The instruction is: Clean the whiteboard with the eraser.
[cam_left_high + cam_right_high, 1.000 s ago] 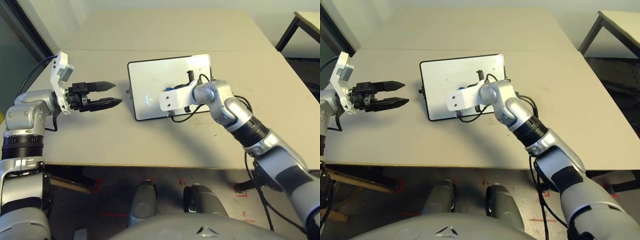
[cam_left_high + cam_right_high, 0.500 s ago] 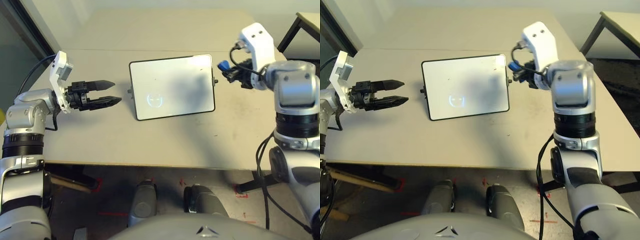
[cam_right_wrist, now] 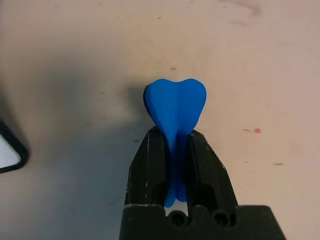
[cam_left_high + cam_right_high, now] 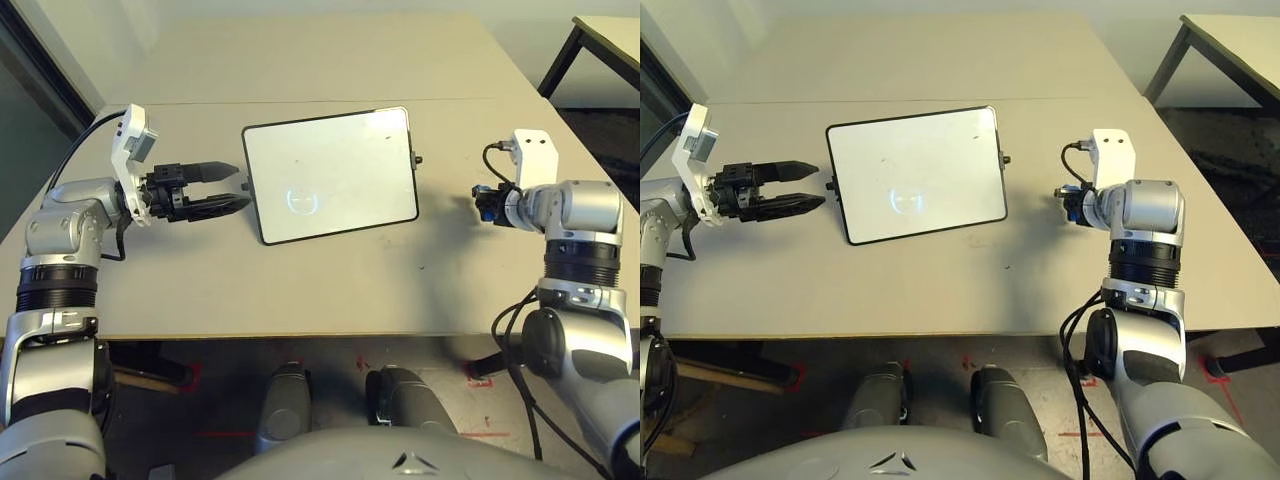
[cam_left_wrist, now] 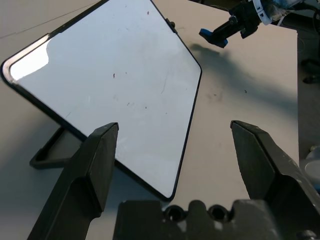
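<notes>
The whiteboard (image 4: 330, 175) lies in the middle of the table, glossy white in a thin black frame, with a few tiny specks (image 5: 130, 102) and a light glare on it. My left gripper (image 4: 238, 186) is open just off the board's left edge, pointing at it, with nothing between its fingers (image 5: 95, 165). To the right of the board and clear of it, my right gripper (image 4: 483, 204) is shut on the small blue eraser (image 3: 177, 107), a little above the bare tabletop. The eraser's rounded end (image 5: 212, 37) sticks out past the fingertips.
The beige table (image 4: 300, 280) has open surface in front of and behind the board. A second table with black legs (image 4: 560, 55) stands at the far right. A black stand part (image 5: 47, 152) sticks out beside the board's near corner.
My right arm has swung off the board and come down to the right of it, with the eraser still gripped. The left gripper has come a little closer to the board's left edge. The camera view has shifted.
</notes>
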`<state>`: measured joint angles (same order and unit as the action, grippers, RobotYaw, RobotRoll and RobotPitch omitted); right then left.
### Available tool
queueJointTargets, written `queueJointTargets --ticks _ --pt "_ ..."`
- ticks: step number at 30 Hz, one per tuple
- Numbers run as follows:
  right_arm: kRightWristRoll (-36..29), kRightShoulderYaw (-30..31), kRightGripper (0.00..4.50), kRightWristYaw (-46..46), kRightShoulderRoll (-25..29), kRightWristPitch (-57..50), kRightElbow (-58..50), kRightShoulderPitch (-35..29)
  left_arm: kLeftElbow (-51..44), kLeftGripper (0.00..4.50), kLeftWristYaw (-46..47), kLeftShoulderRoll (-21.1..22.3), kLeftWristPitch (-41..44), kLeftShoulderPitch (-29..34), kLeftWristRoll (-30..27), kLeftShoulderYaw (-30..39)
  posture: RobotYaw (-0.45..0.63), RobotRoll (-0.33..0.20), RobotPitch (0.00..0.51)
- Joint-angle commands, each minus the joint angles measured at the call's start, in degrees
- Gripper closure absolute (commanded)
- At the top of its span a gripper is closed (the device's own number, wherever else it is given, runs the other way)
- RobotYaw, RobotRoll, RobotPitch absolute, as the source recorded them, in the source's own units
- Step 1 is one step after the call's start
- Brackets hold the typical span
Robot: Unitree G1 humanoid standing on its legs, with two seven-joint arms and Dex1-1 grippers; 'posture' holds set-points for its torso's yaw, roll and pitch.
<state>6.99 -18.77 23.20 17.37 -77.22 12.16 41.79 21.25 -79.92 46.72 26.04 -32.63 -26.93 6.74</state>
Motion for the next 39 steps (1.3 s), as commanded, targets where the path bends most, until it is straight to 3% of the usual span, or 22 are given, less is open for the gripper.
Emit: queueJointTargets --ticks 1,5,16,17,21,24,27,30,33,39 --pt "-2.05 0.29 4.18 -2.52 -0.03 -0.58 0.96 0.03 -1.15 0.0 0.37 0.67 0.28 0.9 -0.22 0.67 0.29 0.0 0.061" --pt "-3.97 -0.49 4.18 -4.8 -0.15 -0.58 2.25 0.53 -0.76 0.0 0.59 0.46 0.1 0.63 -0.13 0.58 0.29 0.0 0.058" --pt "-10.63 1.61 0.16 -3.62 4.17 -3.05 -1.46 0.96 -1.53 0.0 2.46 0.66 0.64 -0.17 -1.45 2.92 0.28 0.0 0.056" --pt "-11.28 2.05 0.03 -3.06 5.25 -3.01 -1.98 1.13 -1.83 0.0 2.75 0.9 0.56 -0.27 -1.49 3.27 0.28 0.0 0.056" --pt "-13.23 3.2 0.03 0.64 11.72 5.38 -4.12 1.16 -1.84 0.0 6.38 1.39 0.71 -2.47 -2.7 6.92 0.28 0.0 0.055" --pt "-13.56 0.63 0.03 -0.17 13.17 17.59 -1.83 -0.81 1.12 0.0 11.05 1.19 -3.53 -2.93 0.14 8.26 0.27 0.0 0.052" --pt "-11.89 1.74 0.03 -2.13 14.14 24.77 0.49 -3.81 4.64 0.0 17.3 -0.2 -7.51 -1.37 2.78 9.45 0.27 0.0 0.046" --pt "-15.61 -3.64 0.03 -3.22 9.84 40.82 3.01 -7.3 7.19 0.0 25.17 -2.4 -13.86 0.71 6.33 9.96 0.27 0.0 0.044" --pt "-20.93 -7.53 0.03 1.58 6.02 56.29 6.17 -10.67 10.79 0.0 33.79 -4.81 -19.31 1.18 8.97 11.13 0.27 0.0 0.041" --pt "-18.98 -7.83 0.03 -6.26 4.03 71.26 12.36 -12.55 20.9 0.0 50.93 -9.48 -29.07 -2.84 13.98 11.92 0.27 0.0 0.039"
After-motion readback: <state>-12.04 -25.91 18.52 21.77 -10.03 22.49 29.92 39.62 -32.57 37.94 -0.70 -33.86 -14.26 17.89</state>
